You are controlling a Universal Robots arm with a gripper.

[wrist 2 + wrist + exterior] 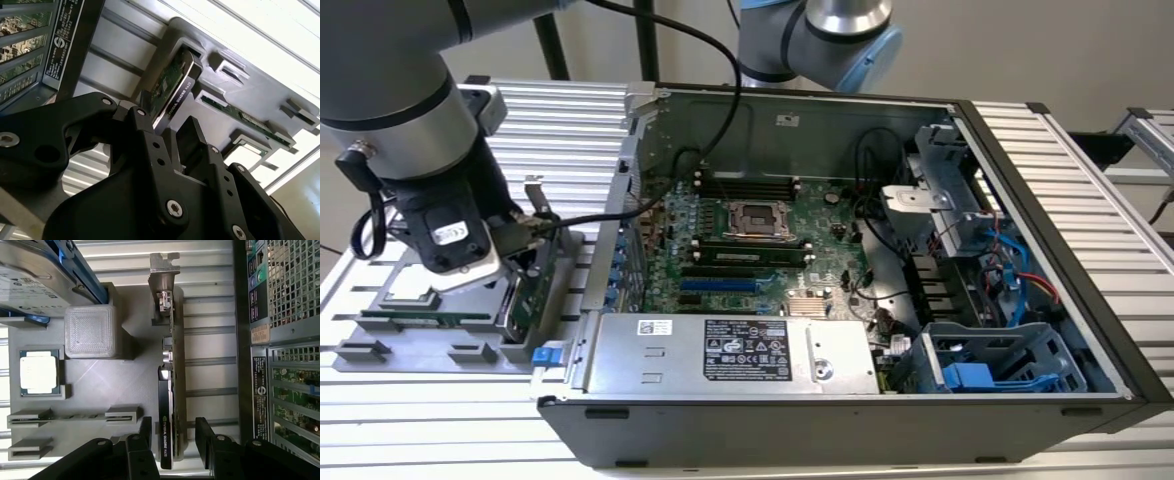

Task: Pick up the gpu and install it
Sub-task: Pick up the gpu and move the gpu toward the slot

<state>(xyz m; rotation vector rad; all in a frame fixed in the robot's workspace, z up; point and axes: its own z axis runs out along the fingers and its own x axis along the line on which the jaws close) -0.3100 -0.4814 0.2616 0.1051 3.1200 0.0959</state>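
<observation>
The pick-up step was in hand and the install had not begun: the gpu (167,390) stood on its long edge in a slot of the grey holder (125,385), out on the bench (560,110) beside the open computer case (841,440), toward the exterior view's left. The tool (175,432) was spread, with its two black fingers (146,432) straddling the card at the black-cooler end, one on each face. In the first wrist view a sliver of gap showed on both sides, so it looked not yet pinched. The silver bracket (164,265) was at the card's far end. By my judgement, a grasp from here would call for the fingers to close squarely on the flat faces. It would also need a straight lift along the slot, since any tilt could jam the card against the holder's walls. The holder also carried a processor chip (37,372), a narrow memory stick (72,416) and a hard drive with blue rails (40,270); all lay clear of the fingers. The bench was ribbed, pale metal slats. Inside the case the green motherboard (761,250) lay exposed, with a power supply (734,355) along the near wall and loose cables toward the exterior view's right, so room around the slots looked tight. Behind stood a plain pale wall.
</observation>
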